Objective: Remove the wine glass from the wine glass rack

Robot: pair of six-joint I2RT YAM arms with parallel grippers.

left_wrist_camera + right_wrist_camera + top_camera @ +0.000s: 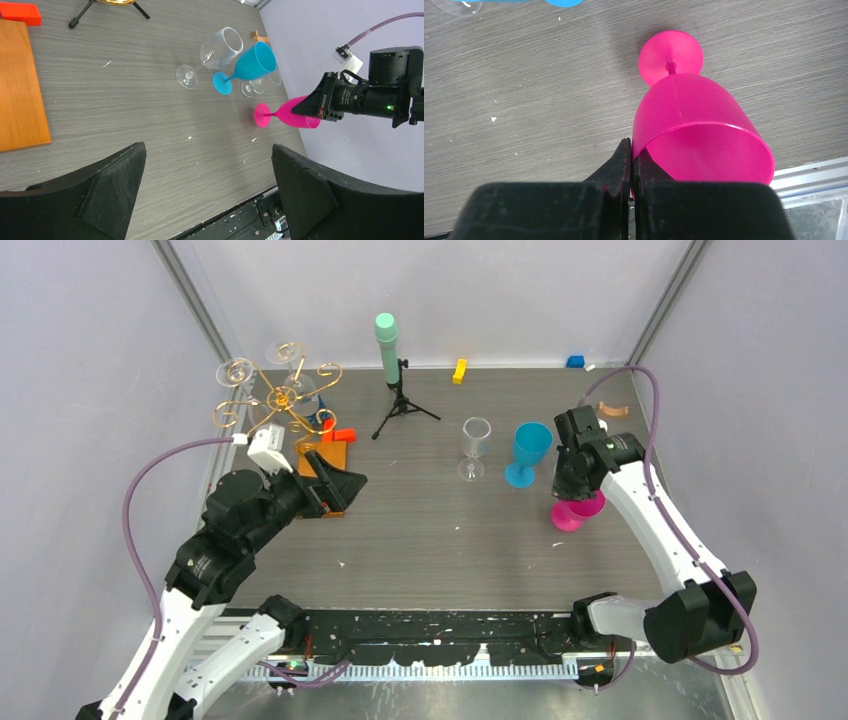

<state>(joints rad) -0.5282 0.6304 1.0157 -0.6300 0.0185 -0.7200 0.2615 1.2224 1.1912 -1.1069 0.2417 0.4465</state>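
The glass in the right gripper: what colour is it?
Hot pink; the glass shows best in the right wrist view.

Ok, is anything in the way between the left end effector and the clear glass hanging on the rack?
No separate object visible. The open left end effector sits by the orange base; only the gold scroll arms of the wine glass rack lie between it and the clear glass hanging at the far side.

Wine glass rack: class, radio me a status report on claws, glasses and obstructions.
Left claw open, empty. Right claw shut on pink glass rim. Clear glasses hang on wine glass rack. Black tripod stands beside it.
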